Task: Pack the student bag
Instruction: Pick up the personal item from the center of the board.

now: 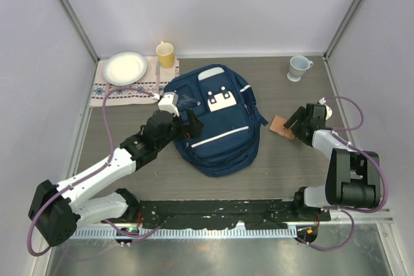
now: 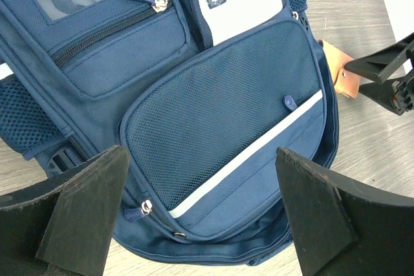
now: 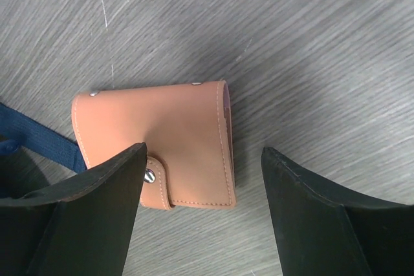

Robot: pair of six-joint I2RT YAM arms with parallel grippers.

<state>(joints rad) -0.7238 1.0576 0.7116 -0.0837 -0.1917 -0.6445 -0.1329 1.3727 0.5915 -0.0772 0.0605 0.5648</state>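
Observation:
The student bag (image 1: 217, 117) is a navy backpack with white stripes, lying flat in the middle of the table. My left gripper (image 1: 187, 121) hovers over its left side, open. In the left wrist view the bag's mesh front pocket (image 2: 220, 101) fills the space between the wide-apart fingers (image 2: 84, 205). A tan leather wallet (image 1: 281, 126) with a snap tab lies just right of the bag. My right gripper (image 1: 294, 121) is over it, open. In the right wrist view the wallet (image 3: 162, 140) lies on the table, partly between the fingertips (image 3: 323, 218) and nearer the left one.
At the back left a white plate (image 1: 125, 67) rests on a patterned cloth (image 1: 113, 92), with a yellow cup (image 1: 165, 54) beside it. A pale mug (image 1: 298, 67) stands at the back right. A blue bag strap (image 3: 32, 140) lies left of the wallet.

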